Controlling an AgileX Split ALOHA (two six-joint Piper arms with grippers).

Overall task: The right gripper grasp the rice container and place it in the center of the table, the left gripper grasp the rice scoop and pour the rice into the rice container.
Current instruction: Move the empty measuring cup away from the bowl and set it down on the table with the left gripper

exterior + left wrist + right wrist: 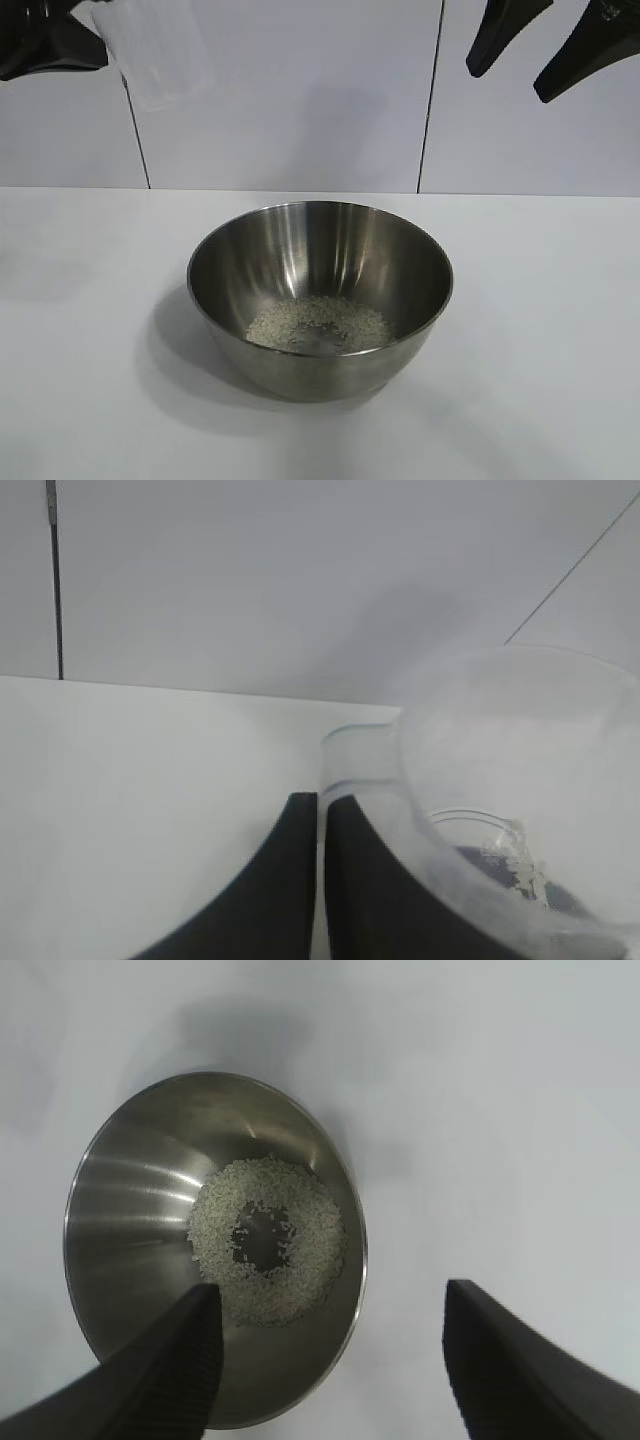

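Note:
The rice container (320, 290), a big steel bowl, stands in the middle of the white table (560, 330) with a ring of rice (318, 322) on its bottom. My left gripper (98, 48) hangs high at the back left, shut on the handle of the clear rice scoop (155, 55). The left wrist view shows the left gripper (319, 800) pinching that handle, and a few grains cling inside the scoop (520, 750). My right gripper (509, 84) is open, high at the back right. From its wrist the right gripper (330, 1295) looks down on the container (120, 1220) and rice (225, 1210), holding nothing.
A white panelled wall (300, 100) with dark vertical seams rises behind the table's far edge. The bowl casts a shadow on the tabletop towards the left front.

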